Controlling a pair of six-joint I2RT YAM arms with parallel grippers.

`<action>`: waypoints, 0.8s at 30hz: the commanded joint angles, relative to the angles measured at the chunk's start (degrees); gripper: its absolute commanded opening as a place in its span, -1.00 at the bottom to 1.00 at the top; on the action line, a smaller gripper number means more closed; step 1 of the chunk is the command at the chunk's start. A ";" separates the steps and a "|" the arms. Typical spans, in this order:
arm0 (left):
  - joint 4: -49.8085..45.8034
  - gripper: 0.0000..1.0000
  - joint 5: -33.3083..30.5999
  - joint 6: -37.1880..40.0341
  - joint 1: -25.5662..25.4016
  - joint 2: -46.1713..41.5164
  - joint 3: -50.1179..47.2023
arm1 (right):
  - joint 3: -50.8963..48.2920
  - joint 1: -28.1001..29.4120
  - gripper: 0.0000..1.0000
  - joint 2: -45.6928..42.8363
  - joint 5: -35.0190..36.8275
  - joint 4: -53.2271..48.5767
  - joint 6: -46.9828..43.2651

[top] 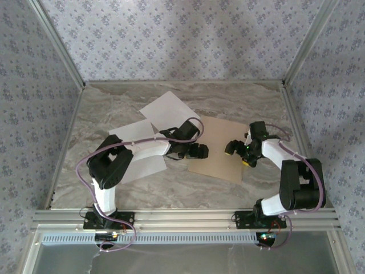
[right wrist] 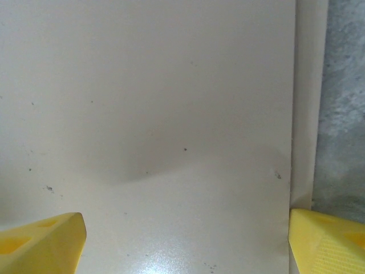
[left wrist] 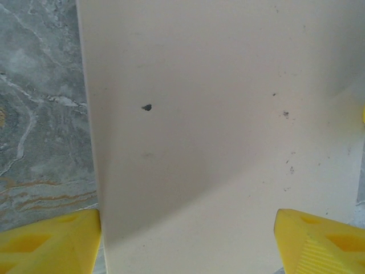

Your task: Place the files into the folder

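The tan folder lies flat and closed in the middle of the marble table. One of the white files lies just behind its left end. The other white file lies further left, partly under my left arm. My left gripper hovers open over the folder's left edge; in the left wrist view its yellow fingertips straddle the folder, jaws wide apart. My right gripper is open above the folder's right part, near its right edge, with nothing between the fingers.
Patterned walls close in the table on the left, back and right. Bare marble lies in front of the folder, and more behind it. An aluminium rail runs along the near edge by the arm bases.
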 commanded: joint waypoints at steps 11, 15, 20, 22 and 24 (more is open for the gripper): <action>1.66 0.59 3.70 -1.18 0.11 -0.26 1.15 | -1.53 -1.23 0.85 -8.02 -12.65 2.95 1.08; 4.12 0.60 5.59 -2.22 0.27 -0.43 0.21 | -2.44 -2.63 0.84 -9.95 -16.44 5.02 2.82; 6.18 0.58 6.61 -2.60 0.27 -0.87 -1.14 | -3.50 -4.01 0.79 -12.91 -19.26 6.71 3.88; 6.44 0.58 6.95 -2.64 0.32 -1.02 -1.28 | -3.70 -4.62 0.77 -13.89 -20.35 6.95 4.32; 7.29 0.57 7.49 -2.83 0.32 -1.13 -1.55 | -3.73 -5.08 0.77 -14.92 -21.48 7.26 4.76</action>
